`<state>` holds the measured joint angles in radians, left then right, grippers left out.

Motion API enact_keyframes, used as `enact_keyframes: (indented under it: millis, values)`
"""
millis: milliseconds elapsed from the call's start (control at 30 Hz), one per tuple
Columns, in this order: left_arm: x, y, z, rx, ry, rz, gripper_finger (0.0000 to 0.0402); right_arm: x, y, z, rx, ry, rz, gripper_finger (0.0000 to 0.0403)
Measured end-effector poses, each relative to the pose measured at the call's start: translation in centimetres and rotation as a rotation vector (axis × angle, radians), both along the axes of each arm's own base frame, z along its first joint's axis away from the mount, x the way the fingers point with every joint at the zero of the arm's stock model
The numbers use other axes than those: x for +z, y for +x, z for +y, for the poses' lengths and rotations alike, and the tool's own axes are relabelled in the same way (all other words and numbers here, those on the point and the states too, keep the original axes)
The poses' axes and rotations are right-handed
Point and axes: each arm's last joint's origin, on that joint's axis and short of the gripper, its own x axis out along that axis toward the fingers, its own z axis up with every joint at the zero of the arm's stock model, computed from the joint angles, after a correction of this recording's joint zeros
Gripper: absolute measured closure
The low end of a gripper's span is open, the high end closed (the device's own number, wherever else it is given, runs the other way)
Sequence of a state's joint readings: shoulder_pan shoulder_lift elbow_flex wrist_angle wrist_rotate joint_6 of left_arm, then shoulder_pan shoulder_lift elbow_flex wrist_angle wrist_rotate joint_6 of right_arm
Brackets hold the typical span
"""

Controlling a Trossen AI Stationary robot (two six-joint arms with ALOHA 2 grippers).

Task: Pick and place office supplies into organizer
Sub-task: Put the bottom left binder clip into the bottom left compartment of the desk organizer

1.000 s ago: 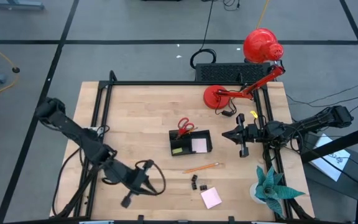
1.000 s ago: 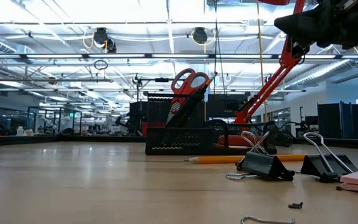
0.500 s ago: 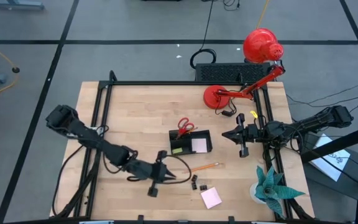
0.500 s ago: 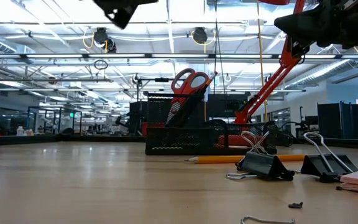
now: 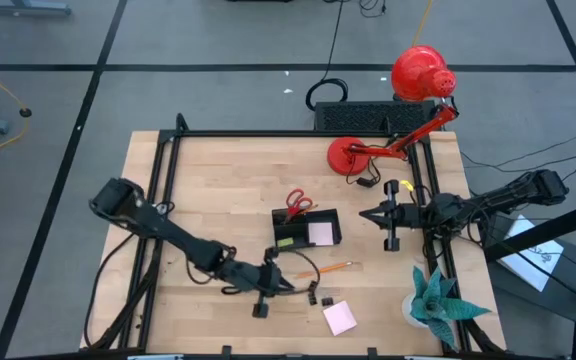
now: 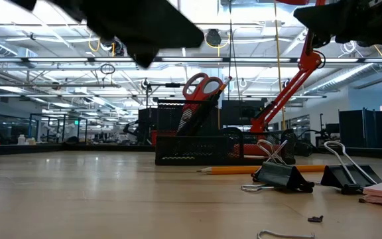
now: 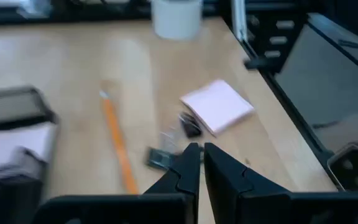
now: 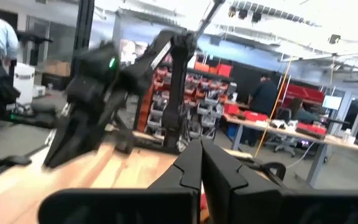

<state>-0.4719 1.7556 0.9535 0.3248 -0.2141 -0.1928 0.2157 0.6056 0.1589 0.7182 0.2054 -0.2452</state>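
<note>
The organizer [image 5: 307,230] — a small black tray — sits near the middle of the table [image 5: 218,190], with the red-handled scissors [image 5: 297,203] standing in its far end and a pale pad lying in one compartment. On the wood just in front of it lies an orange pencil [image 5: 330,268]; nearer the front edge are two black clips [image 5: 319,293] and, beside them, a pink sticky-note pad [image 5: 340,318].

The left gripper [image 5: 290,282] hangs low over the table just left of the clips, its fingers nearly together with only a thin slit between them and nothing held. In its wrist view the tips [image 7: 199,163] point toward the clips [image 7: 178,138], pencil [image 7: 118,149] and pad [image 7: 217,106].

The right gripper [image 5: 368,214] waits at the right edge — fingers pressed together, empty — near the red lamp [image 5: 378,150] and a teal paper plant [image 5: 438,298].
</note>
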Motion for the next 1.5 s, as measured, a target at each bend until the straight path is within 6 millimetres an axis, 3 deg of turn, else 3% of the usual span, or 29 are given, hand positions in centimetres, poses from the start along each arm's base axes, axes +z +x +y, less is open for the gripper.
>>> enact_keyframes:
  millis: [100,267,367,500,667,800,1000,1300,1500]
  values:
    - [-1.7,0.9,-0.8,0.000,-0.020,0.020,0.0371,0.1,-0.1,0.0,0.005,0.028,-0.014,0.0403]
    - [-1.5,3.4,-3.0,-0.018,0.031,0.008,0.0362,-0.1,0.0,0.0,0.017,0.081,0.017,0.0403]
    - [-1.7,4.9,-3.8,0.003,0.117,0.101,0.0339,-0.4,0.0,0.0,0.019,0.096,0.039,0.0403]
    - [-1.7,6.4,-3.3,0.055,0.160,0.214,0.0289,-0.9,0.1,0.0,0.019,0.103,0.090,0.0403]
    - [-0.9,6.7,-2.6,0.083,0.143,0.227,0.0221,-0.7,0.1,0.0,0.020,0.109,0.077,0.0403]
    - [-0.5,6.8,-2.5,-0.009,0.091,0.238,0.0191,-0.7,0.1,0.0,0.020,0.105,0.077,0.0403]
    - [-1.9,6.4,-3.1,-0.149,0.172,0.295,0.0186,-0.9,0.1,0.1,0.023,0.118,0.089,0.0403]
    - [-1.7,6.1,-3.5,-0.258,0.492,0.204,0.0185,-1.1,0.2,0.1,0.019,0.102,0.112,0.0403]
    - [-1.7,5.9,-4.1,-0.432,0.602,0.155,0.0185,-1.1,0.2,0.1,0.016,0.092,0.111,0.0403]
